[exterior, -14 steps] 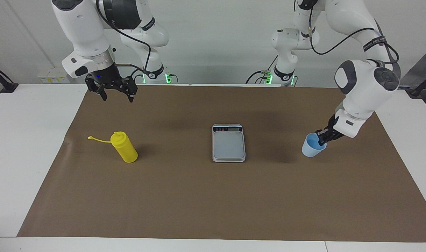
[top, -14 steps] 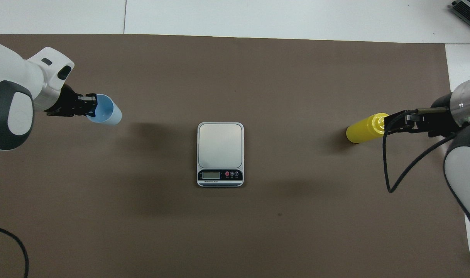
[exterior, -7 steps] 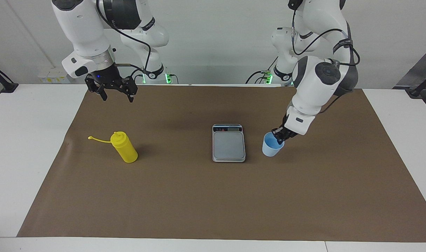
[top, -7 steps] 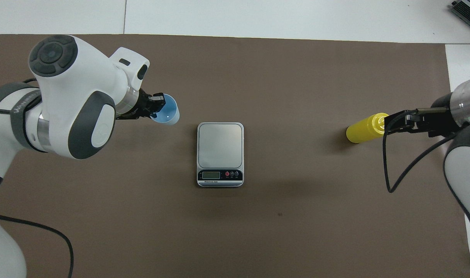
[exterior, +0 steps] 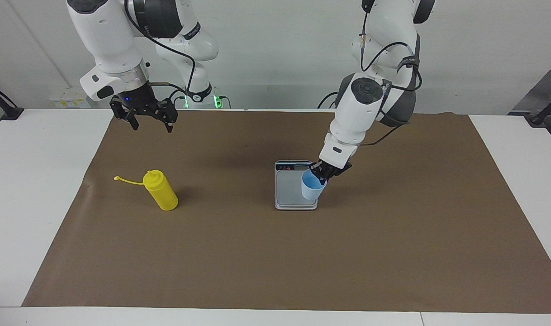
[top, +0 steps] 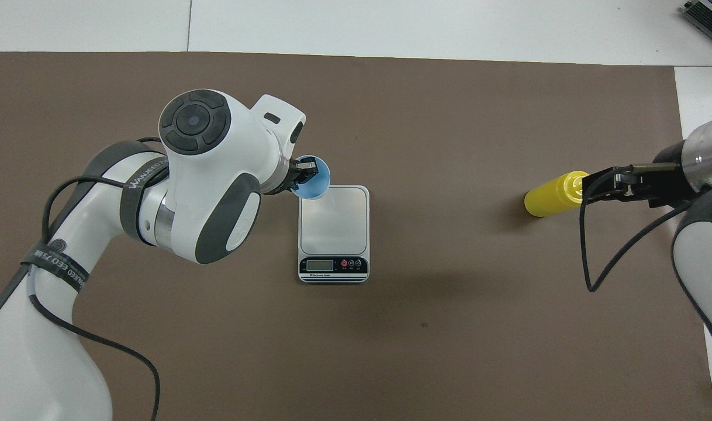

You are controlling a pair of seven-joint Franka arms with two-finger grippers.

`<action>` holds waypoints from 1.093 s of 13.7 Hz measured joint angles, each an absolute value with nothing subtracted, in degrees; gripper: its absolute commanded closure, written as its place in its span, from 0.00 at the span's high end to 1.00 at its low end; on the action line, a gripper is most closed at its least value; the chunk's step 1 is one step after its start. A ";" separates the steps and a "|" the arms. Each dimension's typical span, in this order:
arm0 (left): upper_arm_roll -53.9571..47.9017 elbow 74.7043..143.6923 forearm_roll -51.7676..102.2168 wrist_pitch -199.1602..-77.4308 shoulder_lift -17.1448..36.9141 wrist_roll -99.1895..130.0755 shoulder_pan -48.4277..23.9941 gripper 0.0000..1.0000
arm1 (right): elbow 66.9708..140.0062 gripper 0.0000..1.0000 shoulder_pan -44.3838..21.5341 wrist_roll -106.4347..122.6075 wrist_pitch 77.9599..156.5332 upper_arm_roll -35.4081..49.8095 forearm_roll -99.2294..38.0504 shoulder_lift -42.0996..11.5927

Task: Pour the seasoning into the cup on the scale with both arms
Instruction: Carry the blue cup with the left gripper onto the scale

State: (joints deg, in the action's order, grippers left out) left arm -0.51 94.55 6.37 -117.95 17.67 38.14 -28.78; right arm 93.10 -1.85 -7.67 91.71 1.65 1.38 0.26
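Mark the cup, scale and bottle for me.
cup [exterior: 312, 188]: facing view, on its outer wall.
scale [top: 332, 225]: overhead view, on the bare weighing plate.
bottle [exterior: 163, 194]: facing view, on the yellow body.

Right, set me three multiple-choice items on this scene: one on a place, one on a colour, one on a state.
1. The left tool holds the light-blue cup over:
A the kitchen scale
B the squeeze bottle
C bare white table

2. The squeeze bottle is:
A red
B yellow
C green

3. The right tool is:
A shut on the bottle
B pressed on the scale
C open, holding nothing

Answers:
1 A, the cup hangs at the scale's edge toward the left arm's end.
2 B, body and cap strap are yellow.
3 C, its fingertips stand apart in the air, nothing between them.
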 measured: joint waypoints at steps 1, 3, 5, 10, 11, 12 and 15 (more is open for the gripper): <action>-0.50 94.60 6.38 -117.97 17.92 38.14 -29.19 0.00 | 93.10 1.00 -1.85 -7.67 91.71 1.65 1.38 0.26; -0.51 95.00 6.38 -117.96 18.44 38.17 -30.23 0.00 | 93.10 1.00 -1.85 -7.67 91.71 1.65 1.38 0.26; -0.50 95.45 6.38 -117.88 18.88 38.18 -30.89 0.00 | 93.10 1.00 -1.85 -7.67 91.71 1.65 1.38 0.26; -0.47 97.78 6.38 -117.91 18.91 38.19 -32.60 0.00 | 93.10 1.00 -1.85 -7.67 91.71 1.65 1.38 0.26; -0.47 98.10 6.38 -117.94 18.91 38.19 -32.66 0.00 | 93.10 1.00 -1.85 -7.67 91.71 1.65 1.38 0.26; -0.47 98.35 6.38 -117.95 18.91 38.19 -32.71 0.00 | 93.10 1.00 -1.85 -7.67 91.71 1.65 1.38 0.26; -0.52 98.68 6.38 -117.96 18.87 38.19 -32.81 0.00 | 93.10 1.00 -1.85 -7.67 91.71 1.65 1.38 0.26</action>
State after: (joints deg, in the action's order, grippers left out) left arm -0.52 98.68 6.38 -117.96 18.87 38.19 -32.81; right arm 93.10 -1.85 -7.67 91.71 1.65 1.38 0.26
